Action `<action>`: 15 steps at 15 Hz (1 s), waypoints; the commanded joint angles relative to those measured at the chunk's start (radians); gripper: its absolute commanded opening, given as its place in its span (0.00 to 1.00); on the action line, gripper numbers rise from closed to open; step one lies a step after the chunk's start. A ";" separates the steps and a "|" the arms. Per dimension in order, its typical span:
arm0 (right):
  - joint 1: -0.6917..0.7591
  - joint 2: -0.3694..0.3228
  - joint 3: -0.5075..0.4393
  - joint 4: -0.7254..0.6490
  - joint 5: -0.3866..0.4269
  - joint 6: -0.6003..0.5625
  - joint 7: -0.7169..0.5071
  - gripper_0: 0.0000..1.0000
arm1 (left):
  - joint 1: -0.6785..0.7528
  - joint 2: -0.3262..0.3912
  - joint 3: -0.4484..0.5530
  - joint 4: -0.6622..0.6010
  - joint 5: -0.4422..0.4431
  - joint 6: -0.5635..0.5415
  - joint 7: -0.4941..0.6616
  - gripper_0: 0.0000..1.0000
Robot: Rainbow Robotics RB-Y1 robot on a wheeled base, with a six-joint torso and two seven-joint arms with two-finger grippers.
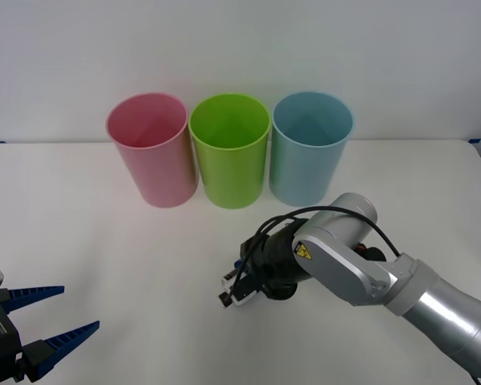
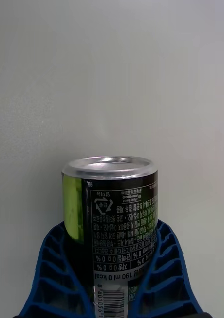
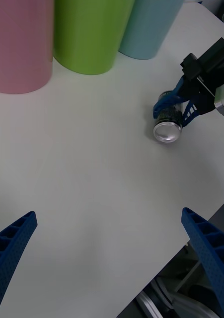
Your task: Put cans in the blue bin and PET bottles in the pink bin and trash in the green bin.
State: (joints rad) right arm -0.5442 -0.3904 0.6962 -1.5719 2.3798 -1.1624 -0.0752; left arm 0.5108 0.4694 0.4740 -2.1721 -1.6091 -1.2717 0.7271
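The can (image 2: 112, 208) is short, black and lime-green with silver ends. It lies on its side on the white table (image 1: 128, 265), in front of the green bin (image 1: 230, 152). My right gripper (image 2: 112, 227) is shut on the can, one blue finger (image 2: 52, 263) pressed against each side. The left wrist view shows the can (image 3: 167, 126) held low over the table by that gripper. In the front view the right wrist (image 1: 260, 273) hides the can. At the near left, my left gripper (image 1: 52, 321) hangs open, holding nothing. The pink bin (image 1: 152, 152), green bin and blue bin (image 1: 311, 148) stand in a row.
The three bins stand upright, touching side by side, at the back of the table near a white wall. The right arm (image 1: 401, 289) reaches in from the near right. The table's near edge (image 3: 191, 233) runs close to my left gripper (image 3: 108, 213).
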 commanded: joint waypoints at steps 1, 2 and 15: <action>0.003 -0.027 0.000 -0.022 -0.062 0.050 0.000 0.00 | 0.000 0.000 0.000 0.000 0.000 0.000 0.000 1.00; 0.004 -0.045 -0.001 -0.046 -0.083 0.067 0.000 0.00 | 0.000 0.000 0.000 0.000 0.000 0.000 0.000 1.00; 0.537 -0.159 -0.616 -0.643 -0.743 0.124 0.011 0.00 | 0.000 0.000 0.000 0.000 0.000 0.000 0.000 1.00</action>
State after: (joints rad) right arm -0.0266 -0.5509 0.1055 -2.1930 1.6668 -1.0391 -0.0606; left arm 0.5108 0.4694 0.4740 -2.1722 -1.6091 -1.2717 0.7271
